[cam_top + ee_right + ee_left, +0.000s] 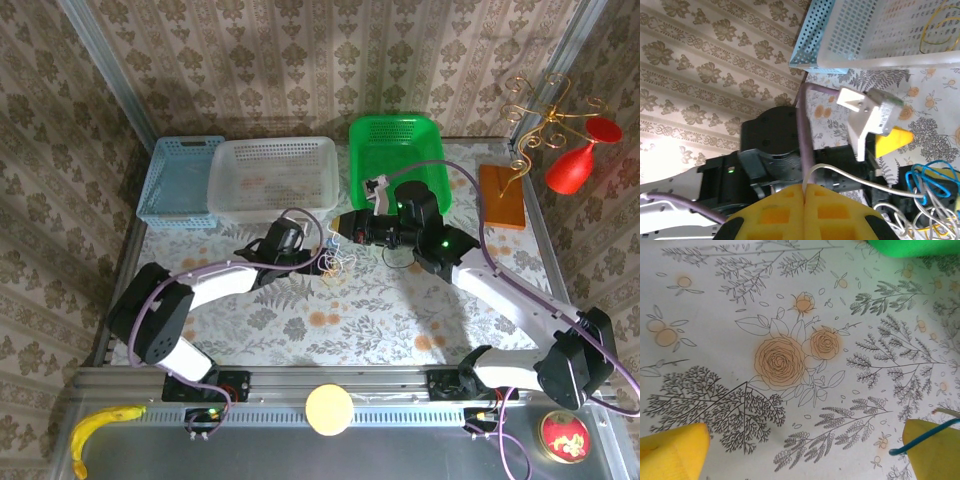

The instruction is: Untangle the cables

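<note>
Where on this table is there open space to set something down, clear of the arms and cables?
Best: bare tablecloth between the left arm and right arm, up to the front rail. Also a strip before the blue basket. Crowded: before the white basket and green basket, where left gripper and right gripper meet over the cables.

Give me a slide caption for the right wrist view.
Right gripper shut on a white cable, blue cable tangled beside it, left arm behind.
</note>
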